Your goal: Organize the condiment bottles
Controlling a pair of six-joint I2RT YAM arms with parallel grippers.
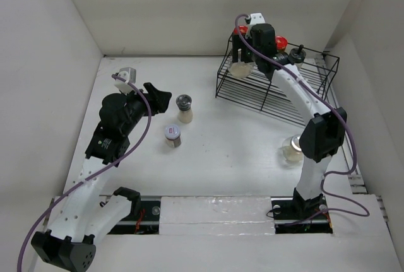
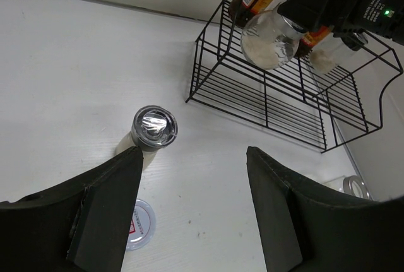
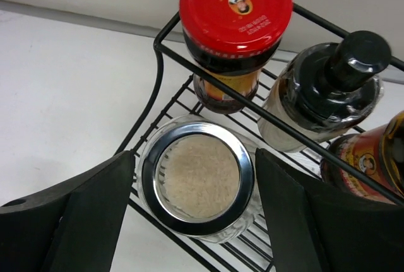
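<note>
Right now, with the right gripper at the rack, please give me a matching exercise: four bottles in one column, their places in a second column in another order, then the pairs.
Things
1. red-lidded jar
2. clear jar of pale grains
3. squat clear jar
4. shiny-capped pale bottle

Places
A. on the table, in front of the left gripper
B. on the table beside the right arm
C. between the fingers of the right gripper
D. in the far corner of the rack

Pairs: 1-D, 2-C, 3-B, 4-A
</note>
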